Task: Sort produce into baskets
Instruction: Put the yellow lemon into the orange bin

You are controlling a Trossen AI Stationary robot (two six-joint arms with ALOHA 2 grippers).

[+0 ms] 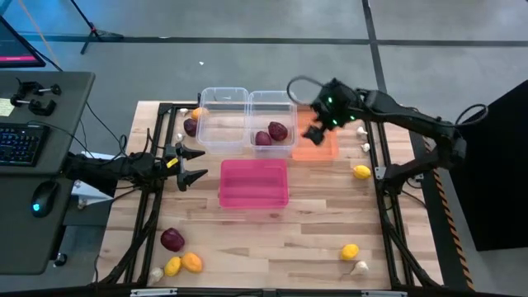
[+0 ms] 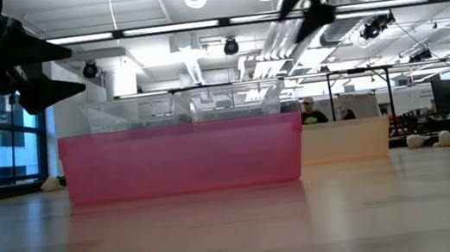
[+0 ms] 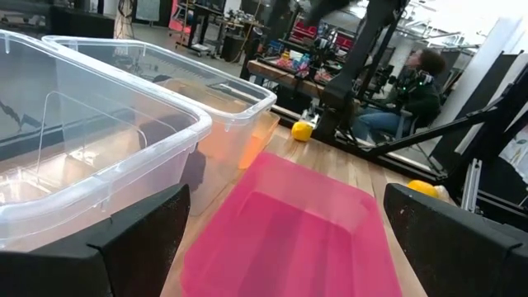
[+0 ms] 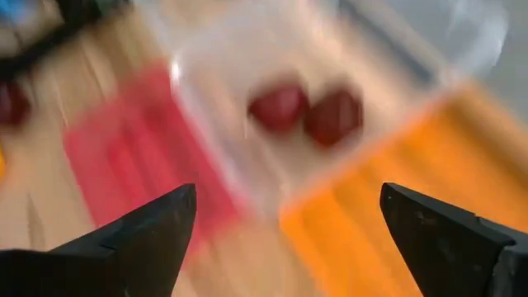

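Near edge of worktop (image 1: 272, 235), left corner: one dark red onion (image 1: 172, 239), two yellow-orange fruits (image 1: 182, 264), one garlic bulb (image 1: 156, 273). Right corner: one lemon (image 1: 351, 252), one garlic bulb (image 1: 360, 267).

Middle: pink basket (image 1: 253, 183), nothing seen in it. Left gripper (image 1: 191, 165) just beside its left end, fingers spread wide, holding nothing. Lemon (image 1: 361, 172) at the right rail.

Far row: two clear baskets, left one (image 1: 223, 117) with an onion (image 1: 190, 127) just outside its left wall, right one (image 1: 271, 124) holding two red onions (image 1: 271, 134). Orange basket (image 1: 317, 145) at the right end.

Right gripper (image 1: 315, 132) above the orange basket, fingers wide apart, holding nothing.

Judgement: loose pieces at the near-left corner lie nearer the left arm; lemons and garlic along the right side nearer the right arm.
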